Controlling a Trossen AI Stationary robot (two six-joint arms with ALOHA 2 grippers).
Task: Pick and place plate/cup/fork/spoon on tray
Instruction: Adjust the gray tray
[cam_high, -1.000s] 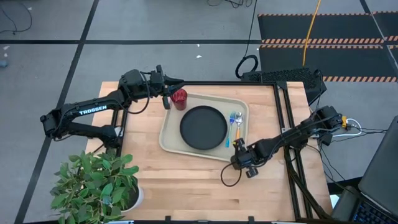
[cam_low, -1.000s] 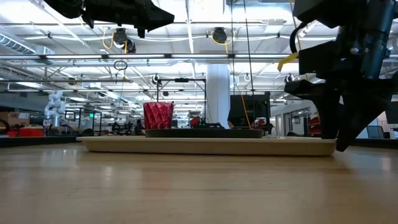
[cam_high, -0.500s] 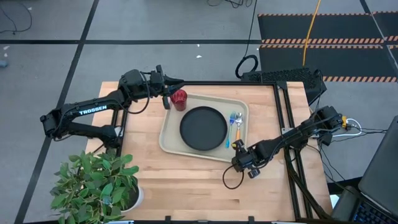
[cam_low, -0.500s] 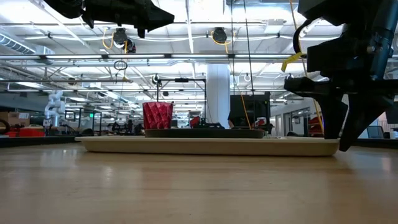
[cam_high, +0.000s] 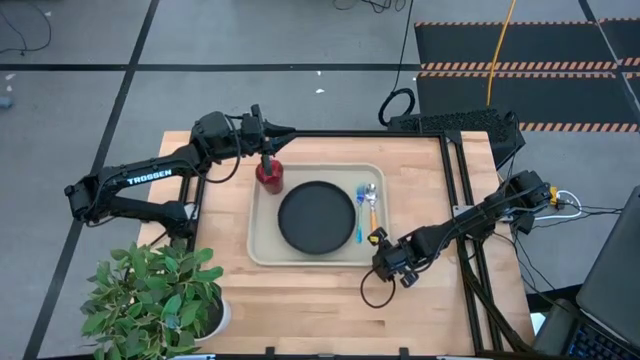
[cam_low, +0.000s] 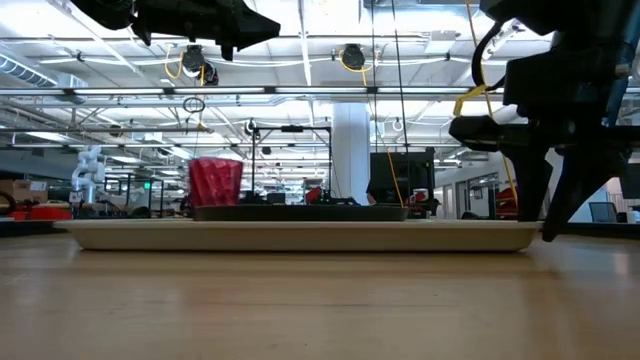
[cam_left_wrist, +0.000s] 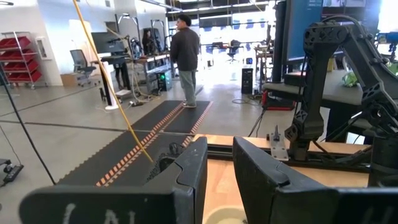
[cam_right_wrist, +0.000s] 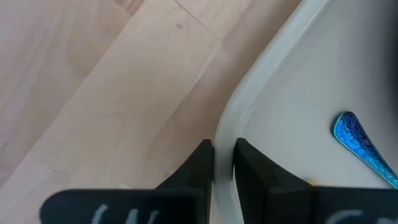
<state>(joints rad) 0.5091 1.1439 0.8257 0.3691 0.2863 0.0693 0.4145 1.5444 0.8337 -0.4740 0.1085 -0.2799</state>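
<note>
Seemingly all aboard: black round plate (cam_high: 317, 216), red cup (cam_high: 269, 174), blue fork (cam_high: 360, 214), orange-handled spoon (cam_high: 371, 205) lie on beige rectangular tray (cam_high: 262, 228); right end effector (cam_high: 377, 250) pinches tray's near-right rim; left end effector (cam_high: 285, 131) hovers narrowly parted, empty

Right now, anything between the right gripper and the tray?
Nothing visible. The right gripper is already at the tray, its fingers closed on the rim at the corner nearest the fork. The plate, cup and spoon sit inside the tray.
</note>
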